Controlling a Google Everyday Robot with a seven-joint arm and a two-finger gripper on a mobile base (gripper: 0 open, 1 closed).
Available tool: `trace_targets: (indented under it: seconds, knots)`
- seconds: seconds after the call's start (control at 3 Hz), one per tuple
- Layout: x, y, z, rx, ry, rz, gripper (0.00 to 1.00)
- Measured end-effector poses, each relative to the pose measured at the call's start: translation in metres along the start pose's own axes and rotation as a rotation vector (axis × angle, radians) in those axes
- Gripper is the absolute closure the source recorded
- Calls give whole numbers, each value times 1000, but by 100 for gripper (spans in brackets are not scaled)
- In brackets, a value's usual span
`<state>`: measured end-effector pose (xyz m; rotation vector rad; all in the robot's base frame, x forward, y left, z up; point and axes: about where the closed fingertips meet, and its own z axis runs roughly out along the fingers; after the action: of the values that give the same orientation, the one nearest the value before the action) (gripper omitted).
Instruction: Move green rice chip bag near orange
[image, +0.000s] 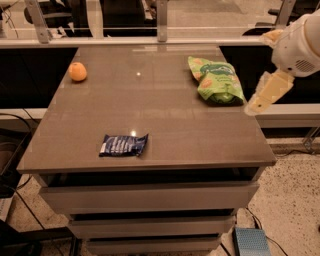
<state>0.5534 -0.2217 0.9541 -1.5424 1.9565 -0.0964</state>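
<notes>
While the green rice chip bag (217, 80) lies at the table's (175, 130) far right corner, well apart from the orange (77, 71) at far left, your gripper (254, 106) hangs just right of the bag; it is spread wide open.

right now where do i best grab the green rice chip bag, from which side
Probably from above, pinching across the narrow width of the green rice chip bag near its middle: it lies flat on the table, so no edge stands up. The gripper hangs close beside it at the table's edge.
</notes>
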Motion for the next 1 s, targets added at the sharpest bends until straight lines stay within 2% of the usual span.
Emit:
trace_targets:
  seconds: [0.33,0.67,1.0]
  knots:
    - [-1,-31,43,19,-61,21,0]
    - [-1,-48,85,-1,-85,49,0]
    - [5,-57,122,-22,-74,64,0]
